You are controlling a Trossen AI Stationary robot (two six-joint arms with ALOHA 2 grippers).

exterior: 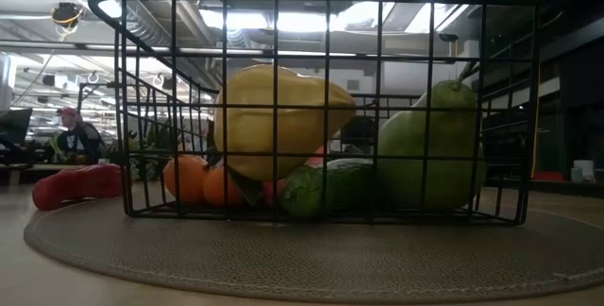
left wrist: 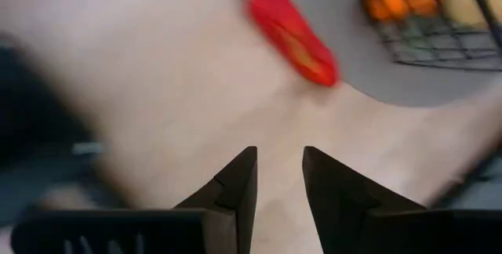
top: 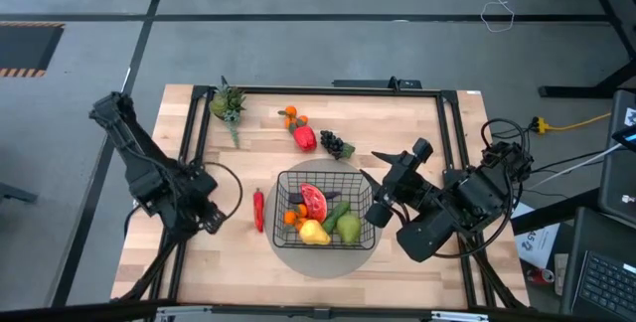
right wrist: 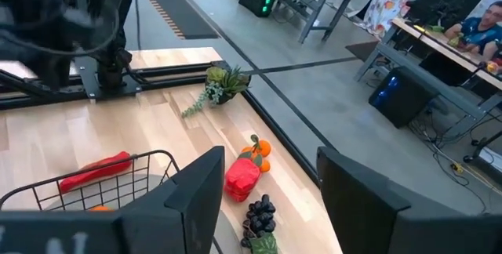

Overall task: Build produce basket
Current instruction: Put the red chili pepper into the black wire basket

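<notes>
The black wire basket (top: 285, 179) stands on a grey round mat (top: 323, 260) and holds a yellow fruit (exterior: 278, 117), a green pear (exterior: 434, 145), oranges (exterior: 198, 178), a cucumber (exterior: 326, 188) and a red piece (top: 313, 201). A red chili (top: 258, 210) lies on the table left of the basket, also seen as the chili (left wrist: 290, 34) ahead of my left gripper (left wrist: 280, 177). That gripper (top: 212, 219) is open by a narrow gap, empty, left of the chili. My right gripper (right wrist: 271, 187) is half open and empty, above the basket's right side (top: 381, 185). Red pepper (right wrist: 241, 177), oranges (right wrist: 259, 149) and grapes (right wrist: 259, 215) lie beyond the basket.
A leafy green sprig (top: 229, 105) lies near the table's far left corner. Black rails (top: 328, 90) frame the tabletop. Bare wood shows between the sprig and the chili. A person (exterior: 75, 141) sits in the room behind the table.
</notes>
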